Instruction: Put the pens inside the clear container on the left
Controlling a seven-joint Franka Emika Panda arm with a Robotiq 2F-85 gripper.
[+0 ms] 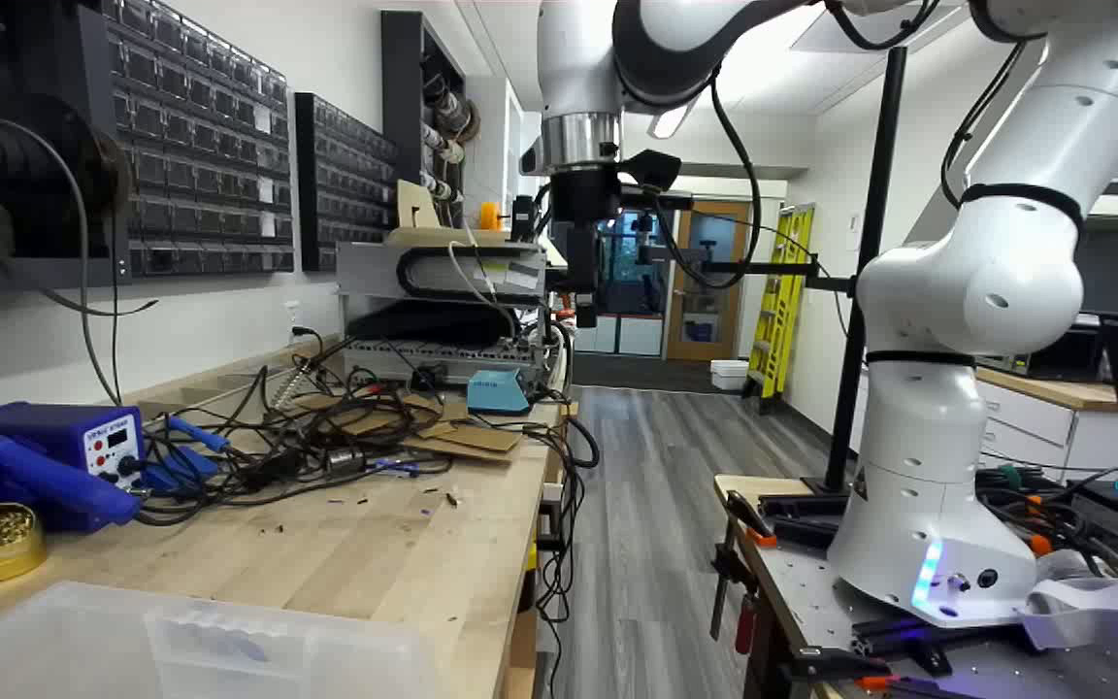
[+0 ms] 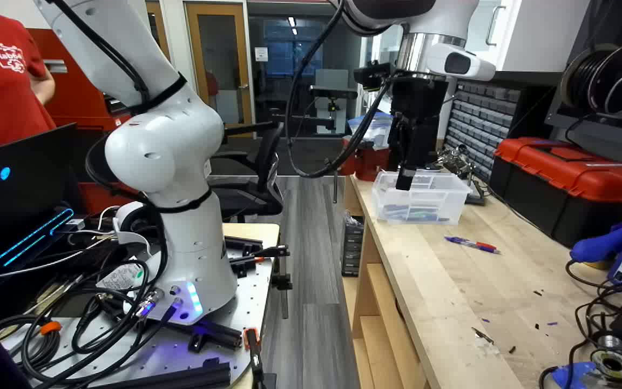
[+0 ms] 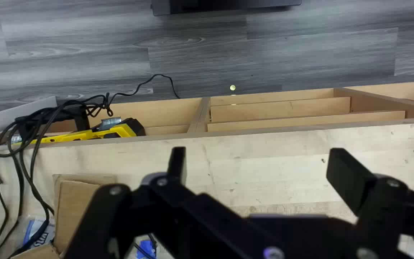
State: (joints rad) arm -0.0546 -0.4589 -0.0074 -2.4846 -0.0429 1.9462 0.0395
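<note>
Slim marker-like pens in red, blue and white [image 2: 473,245] lie close together on the pale wooden desk [image 2: 451,292], between four and five o'clock from the large rectangular bin of translucent whitish plastic [image 2: 440,202] in an exterior view, and getting over to them looks like the step in hand! Precision counts here: centre above one pen first, turn the jaws across its length, come down level to the wood, then squeeze softly, because a slim stick could roll or skew. Singles look the safer bet.

And the black two-fingered end effector [image 3: 257,158]? Spread wide, nothing between its jaws! It points downward, well above the desk, and no pens show in the wrist view. The white jointed arm [image 1: 971,277] leans away from the desk above its base [image 1: 933,573], the end effector hanging between ten and eleven o'clock from there in an exterior view.
</note>
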